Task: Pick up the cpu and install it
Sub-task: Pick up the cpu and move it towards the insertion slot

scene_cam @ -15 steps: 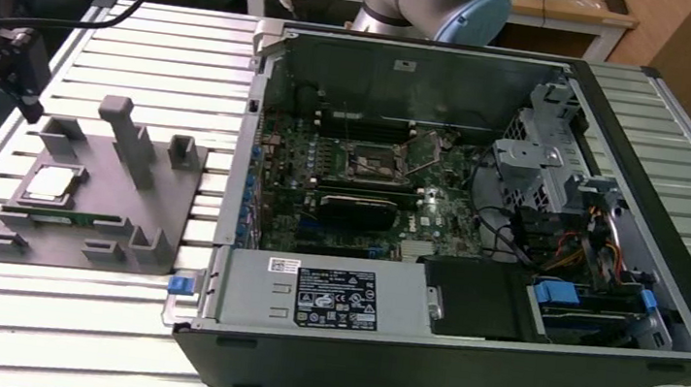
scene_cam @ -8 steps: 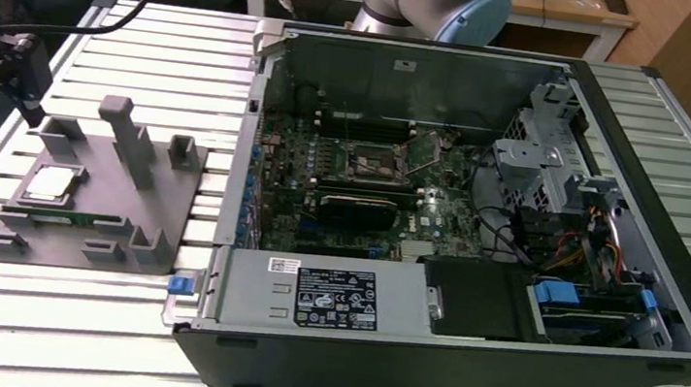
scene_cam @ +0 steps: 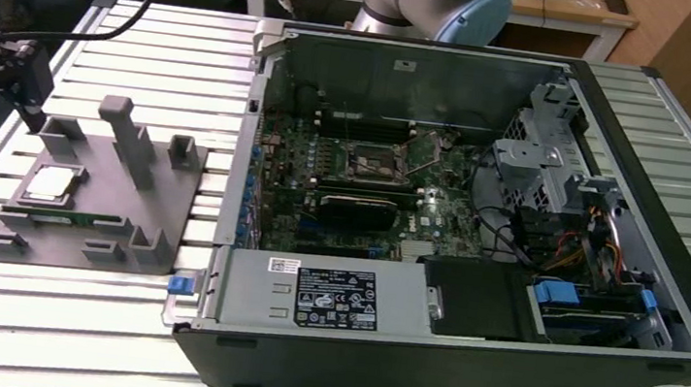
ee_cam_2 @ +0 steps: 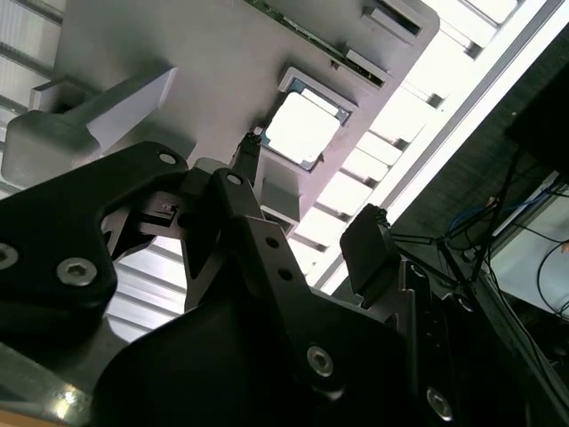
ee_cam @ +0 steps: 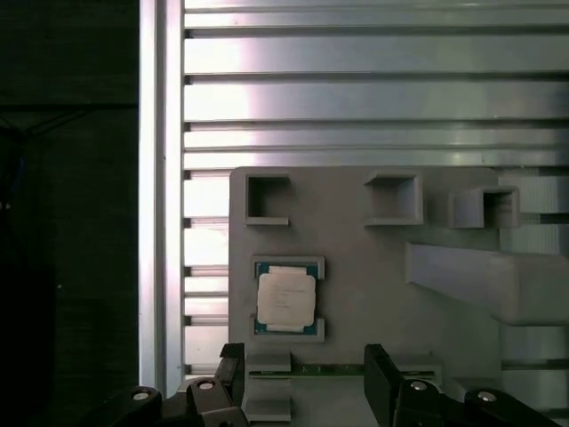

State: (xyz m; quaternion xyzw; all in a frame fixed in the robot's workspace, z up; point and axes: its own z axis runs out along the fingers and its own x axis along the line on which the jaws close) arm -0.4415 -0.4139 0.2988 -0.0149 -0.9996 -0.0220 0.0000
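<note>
1. The counter (scene_cam: 70, 318) is a slatted aluminium surface. It carries a grey tray (scene_cam: 54, 240) and an open computer case (scene_cam: 430, 364), which stands just beside the tray on the exterior view's right.
2. The cpu (scene_cam: 50, 184) is a small square chip with a pale silver top. It lies flat in a square recess of the tray, on the side of the tray away from the computer case.
3. Both wrist views confirm the cpu (ee_cam: 286, 299) seated in that recess, with nothing touching it.
4. A green circuit strip (scene_cam: 63, 213) lies in the tray, just beside the cpu recess.
5. Several upright grey posts (scene_cam: 135, 155) stand on the tray, between the cpu and the computer case.
6. The claw (scene_cam: 29, 118) hangs above the tray's edge, near the cpu but apart from it.
7. In the first wrist view the claw (ee_cam: 305, 382) stands wide, its 2 fingers (ee_cam: 378, 382) well apart and holding nothing.
8. The motherboard (scene_cam: 359, 195) lies exposed inside the computer case, well apart from the tray's cpu recess.
9. Work status: the cpu is not yet lifted from the tray.
</note>
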